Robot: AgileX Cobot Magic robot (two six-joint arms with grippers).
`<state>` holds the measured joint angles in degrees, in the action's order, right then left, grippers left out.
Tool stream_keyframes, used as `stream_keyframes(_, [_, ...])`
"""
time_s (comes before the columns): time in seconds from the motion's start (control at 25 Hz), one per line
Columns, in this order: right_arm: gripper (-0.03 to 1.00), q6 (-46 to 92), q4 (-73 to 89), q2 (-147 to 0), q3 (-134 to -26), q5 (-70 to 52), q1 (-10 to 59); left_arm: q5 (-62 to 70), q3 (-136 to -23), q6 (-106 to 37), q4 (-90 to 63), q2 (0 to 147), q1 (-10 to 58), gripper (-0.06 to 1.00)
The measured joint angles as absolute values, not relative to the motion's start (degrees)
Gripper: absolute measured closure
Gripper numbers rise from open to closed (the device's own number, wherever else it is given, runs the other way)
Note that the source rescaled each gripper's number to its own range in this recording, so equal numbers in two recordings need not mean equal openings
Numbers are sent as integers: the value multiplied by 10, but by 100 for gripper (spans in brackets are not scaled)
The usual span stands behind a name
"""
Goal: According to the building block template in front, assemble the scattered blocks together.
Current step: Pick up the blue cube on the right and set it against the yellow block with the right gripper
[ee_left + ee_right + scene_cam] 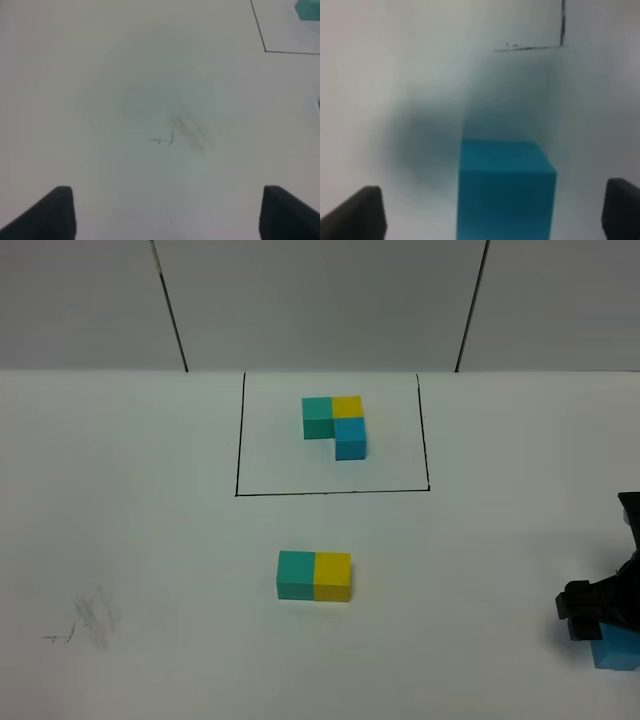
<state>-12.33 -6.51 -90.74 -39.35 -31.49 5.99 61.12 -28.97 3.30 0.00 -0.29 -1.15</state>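
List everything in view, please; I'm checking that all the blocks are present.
building block template: one L-cluster, teal, yellow, blue, inside the frame
black frame: one, black, drawn on the far side of the table
teal block: one, teal, mid-table, touching the yellow block
yellow block: one, yellow, mid-table
blue block: one, sky-blue, near right edge
pencil marks: one patch, grey, near left
table: one, white
left gripper: one, black, open over bare table
right gripper: one, black, open around blue block

Template: teal/yellow/blue L, black-framed, far centre. Teal cube & yellow cube touching, side by side, nearer centre. Blue cube alone, well apart, near-right corner.
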Motion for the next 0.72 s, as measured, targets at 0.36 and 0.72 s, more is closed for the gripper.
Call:
stream_keyframes(0.36, [22,-111,-53,-941,-394,-307,60,611,-290,33,0,-3,-11,32])
stream_keyframes(0.72, [75,-66,-39,-942,-394,-320,60,611,-290,33,0,-3,-11,32])
